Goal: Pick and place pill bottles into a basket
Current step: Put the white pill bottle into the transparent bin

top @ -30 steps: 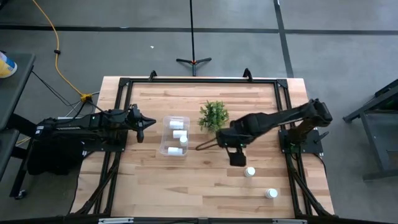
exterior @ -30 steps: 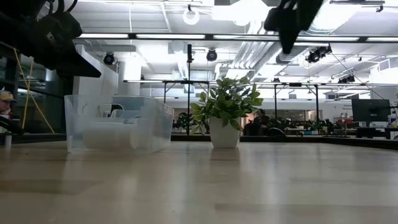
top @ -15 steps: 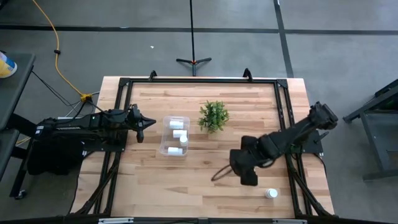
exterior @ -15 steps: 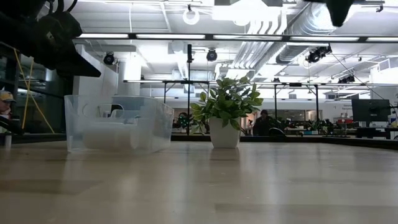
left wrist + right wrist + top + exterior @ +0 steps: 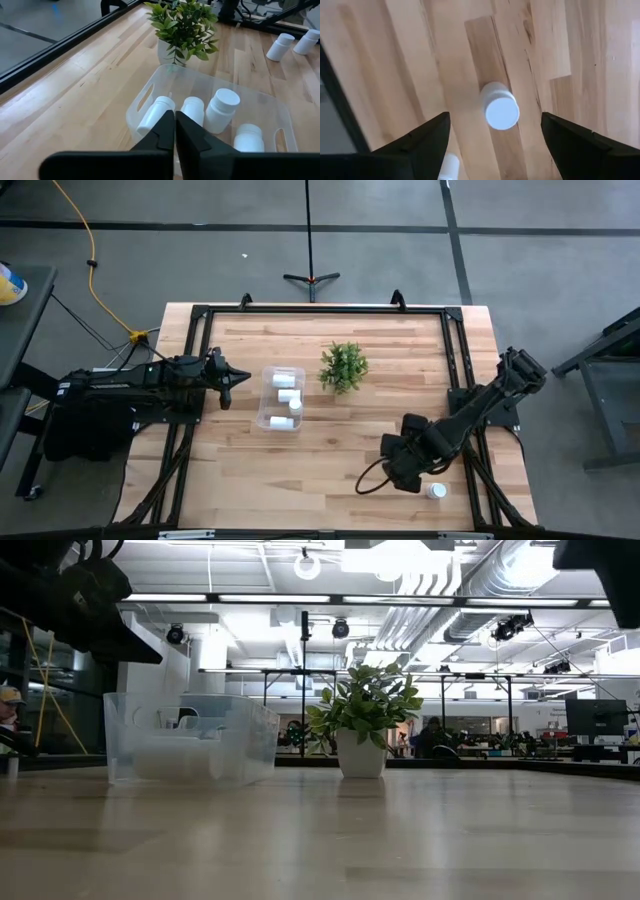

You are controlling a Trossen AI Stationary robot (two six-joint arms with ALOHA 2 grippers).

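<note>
The clear bin stands left of the table's middle and holds several white pill bottles. My left gripper is shut and empty, held still above the table just left of the bin; it also shows in the high view. My right gripper is wide open near the table's near right corner, pointing down. Its fingers hang well above an upright bottle without touching it. The gripper hides that bottle in the high view. Another bottle stands beside it, nearer the corner.
A small green plant in a white pot stands right of the bin, toward the far edge. A black frame runs around the table's edges. The two loose bottles show far off in the left wrist view.
My right gripper has swung from beside the plant toward the table's near right corner and now hangs over the farther of the two loose bottles, covering it in the high view. My left arm has kept still.
</note>
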